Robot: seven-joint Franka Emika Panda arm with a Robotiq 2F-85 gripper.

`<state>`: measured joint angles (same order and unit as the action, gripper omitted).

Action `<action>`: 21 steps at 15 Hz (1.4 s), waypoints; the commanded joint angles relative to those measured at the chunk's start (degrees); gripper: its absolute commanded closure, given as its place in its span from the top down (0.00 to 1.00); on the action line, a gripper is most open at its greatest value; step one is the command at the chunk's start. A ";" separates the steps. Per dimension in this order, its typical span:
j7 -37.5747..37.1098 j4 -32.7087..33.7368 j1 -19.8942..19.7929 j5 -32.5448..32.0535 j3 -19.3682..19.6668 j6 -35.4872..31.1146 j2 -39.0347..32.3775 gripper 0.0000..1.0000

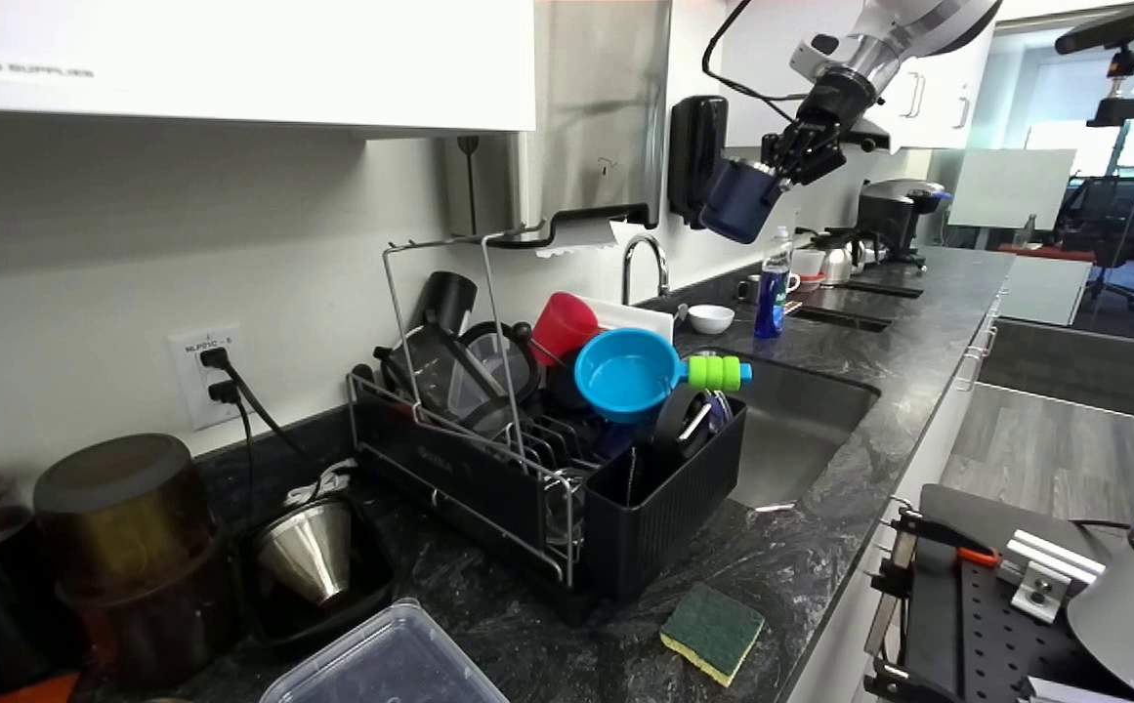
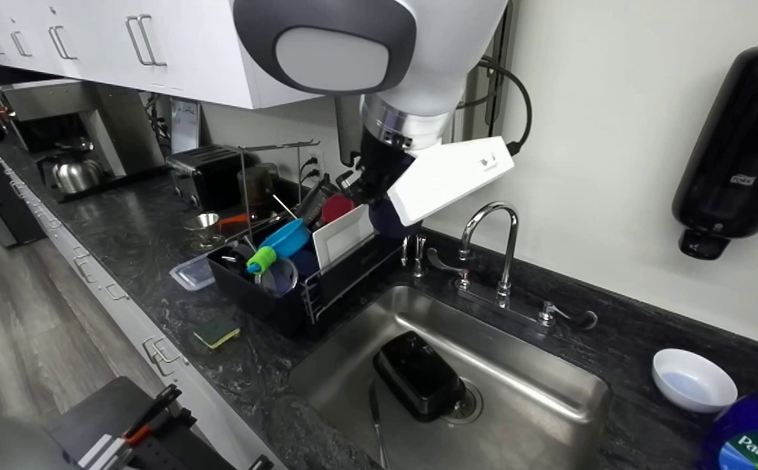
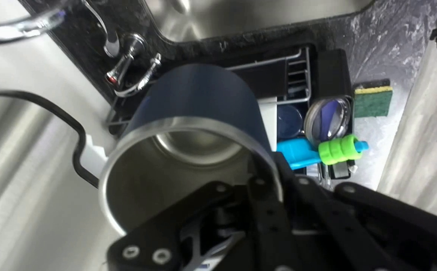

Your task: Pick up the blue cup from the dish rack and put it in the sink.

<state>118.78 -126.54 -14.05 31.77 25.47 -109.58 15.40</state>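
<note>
Grasped in the jaws, the blue cup [image 1: 740,203] hangs tilted in midair, up clear of the dish rack [image 1: 479,478]; pickup appears complete, with delivery into the sink [image 2: 535,418] remaining.

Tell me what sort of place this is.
Probably an office kitchenette: a sink is set into the counter, a loaded dish rack stands beside the sink, and a desk chair shows in the background.

Robot arm [image 2: 454,52] above a counter [image 2: 258,369], blue cup [image 2: 388,220] partly hidden behind white panel [image 2: 454,179], loaded dish rack [image 2: 359,264], black dish [image 2: 418,375] in sink [image 2: 535,418], white bowl [image 2: 693,382] alongside
</note>
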 commanded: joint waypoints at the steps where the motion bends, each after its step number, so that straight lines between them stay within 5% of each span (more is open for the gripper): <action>1: 0.33 2.98 -1.66 -1.88 1.02 -2.53 -3.48 0.02; 9: -1.56 3.24 -3.76 2.43 2.34 -16.89 -9.25 0.02; 21: -14.63 -2.46 -6.13 8.98 0.95 -35.74 -14.42 0.02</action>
<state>106.36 -127.05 -18.74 39.76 28.37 -141.73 0.67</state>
